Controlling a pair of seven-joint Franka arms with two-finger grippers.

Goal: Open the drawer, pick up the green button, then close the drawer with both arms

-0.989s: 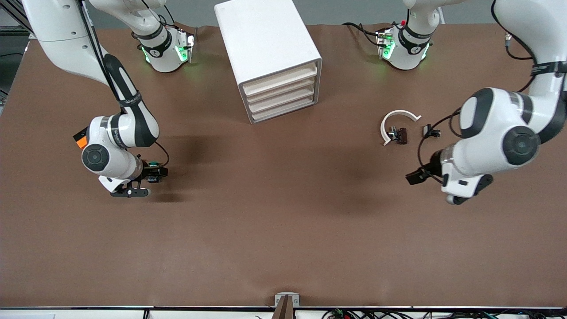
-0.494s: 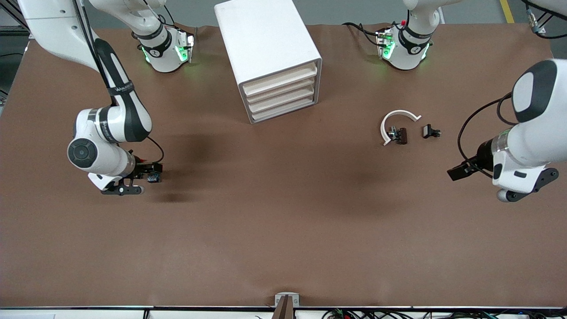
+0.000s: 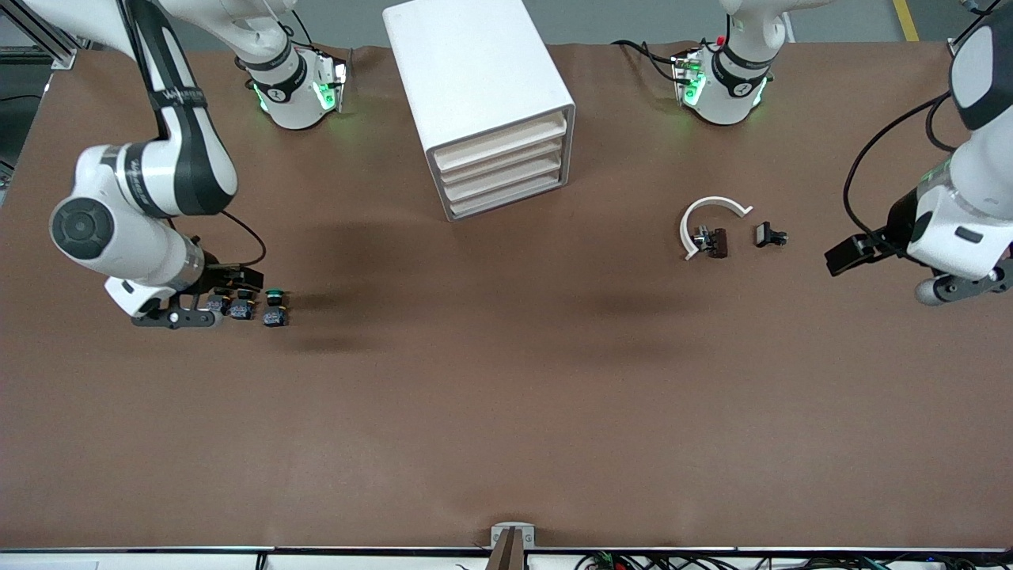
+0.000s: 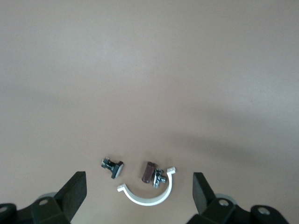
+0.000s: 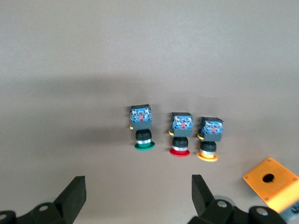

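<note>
The white cabinet [image 3: 475, 71] stands at the back middle of the table, and all its drawers, the lower drawer [image 3: 506, 195] among them, are shut. The green-capped button [image 3: 274, 307] lies on its side on the table at the right arm's end; it also shows in the right wrist view [image 5: 142, 130]. My right gripper [image 3: 237, 279] [image 5: 138, 200] is open and empty, well above the table beside the buttons. My left gripper [image 3: 851, 255] [image 4: 138, 196] is open and empty over the table at the left arm's end.
A red-capped button [image 5: 181, 135] and a yellow-capped button [image 5: 209, 138] lie in a row beside the green one, with an orange plate [image 5: 271, 183] close by. A white curved piece [image 3: 708, 207], a brown part [image 3: 716, 242] and a small black clip [image 3: 768, 234] lie near the left gripper.
The right gripper has let go of the green button, which now lies on the table, and has drawn back toward the right arm's end. The left arm has swung out toward its end.
</note>
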